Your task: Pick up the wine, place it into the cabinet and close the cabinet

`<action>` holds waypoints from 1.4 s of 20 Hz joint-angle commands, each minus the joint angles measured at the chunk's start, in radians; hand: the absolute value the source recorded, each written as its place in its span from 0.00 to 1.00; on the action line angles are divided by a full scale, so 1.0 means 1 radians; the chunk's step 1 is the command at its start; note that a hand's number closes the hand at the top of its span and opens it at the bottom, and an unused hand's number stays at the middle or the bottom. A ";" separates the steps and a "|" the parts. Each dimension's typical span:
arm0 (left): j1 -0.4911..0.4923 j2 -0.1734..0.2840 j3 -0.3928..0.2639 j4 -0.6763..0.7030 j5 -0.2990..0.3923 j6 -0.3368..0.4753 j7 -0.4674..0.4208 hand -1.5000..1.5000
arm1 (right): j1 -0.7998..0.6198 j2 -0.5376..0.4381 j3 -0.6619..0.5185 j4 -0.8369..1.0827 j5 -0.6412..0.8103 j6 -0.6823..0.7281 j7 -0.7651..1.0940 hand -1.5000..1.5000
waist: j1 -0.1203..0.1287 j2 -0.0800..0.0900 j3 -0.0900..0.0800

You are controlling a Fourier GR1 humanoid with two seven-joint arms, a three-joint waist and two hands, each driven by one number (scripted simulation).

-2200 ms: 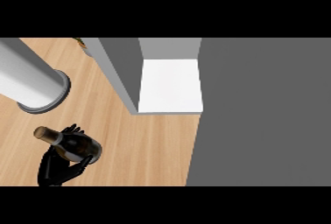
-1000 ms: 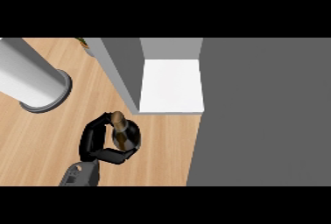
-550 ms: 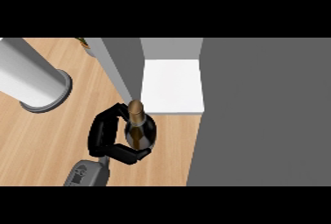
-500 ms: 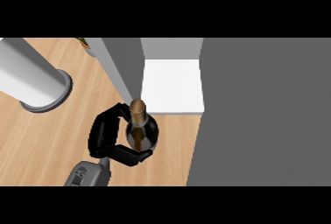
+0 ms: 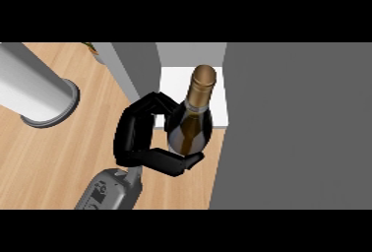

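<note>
The wine bottle (image 5: pixel 193 118) is held upright above the wooden floor, its gold-foiled neck overlapping the white cabinet floor (image 5: pixel 173 83) — right at the opening. One hand (image 5: pixel 145 138) curls round its body (which hand it is, I can't tell from this view). The step in hand looks like the placing: next the bottle wants carrying inside past the grey door (image 5: pixel 134 69), then release — and closing.
</note>
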 commanded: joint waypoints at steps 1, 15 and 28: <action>-0.121 0.000 -0.043 -0.012 -0.004 0.138 0.119 1.00 | 0.024 0.007 0.006 -0.075 -0.070 0.008 0.035 0.00 | -0.001 0.002 0.000; -0.372 0.000 0.017 0.162 -0.028 0.256 0.196 1.00 | 0.011 0.003 -0.034 -0.091 -0.100 0.011 0.063 0.00 | 0.000 0.001 -0.001; -0.384 0.000 -0.030 0.454 0.011 0.257 -0.047 1.00 | -0.003 -0.002 -0.045 -0.073 -0.103 0.020 0.057 0.00 | -0.009 0.004 -0.001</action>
